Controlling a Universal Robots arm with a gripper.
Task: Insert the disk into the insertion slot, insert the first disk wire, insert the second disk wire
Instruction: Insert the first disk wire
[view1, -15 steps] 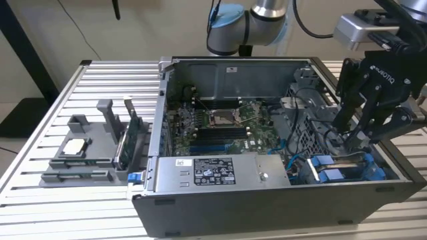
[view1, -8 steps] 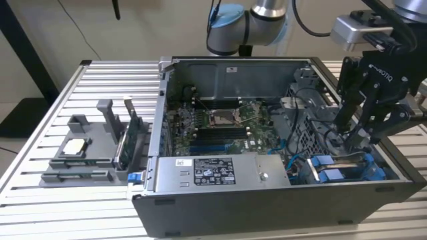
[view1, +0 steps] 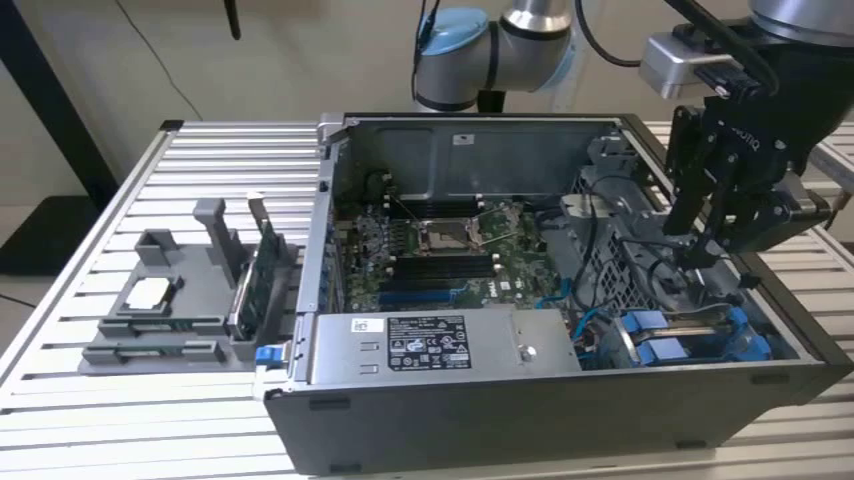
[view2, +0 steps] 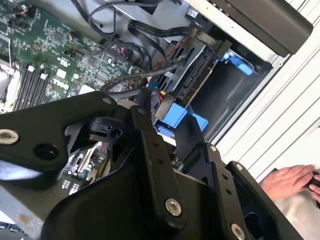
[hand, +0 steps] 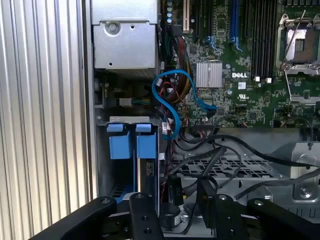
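The disk (view2: 200, 80) sits in the insertion slot (view1: 694, 340) at the case's near corner on the exterior view's right, its blue carrier tabs (hand: 134, 145) showing in both wrist views. My gripper (view1: 697, 255) hangs just above the rear of that bay. Its fingers (hand: 144, 220) are part open above a black wire connector (hand: 175, 192), whose dark cable runs off over the drive cage. In the second wrist view the empty gripper (view2: 155, 100) is close to the blue tabs and short of the disk's exposed socket edge.
The open computer case (view1: 534, 420) lies on a slatted metal table (view1: 80, 400). The power supply (view1: 441, 340), motherboard (view1: 441, 250) and loose blue cable (hand: 175, 95) crowd the bay. A grey tray (view1: 174, 300) stands at the exterior view's left. A person's hand (view2: 292, 180) rests outside the case.
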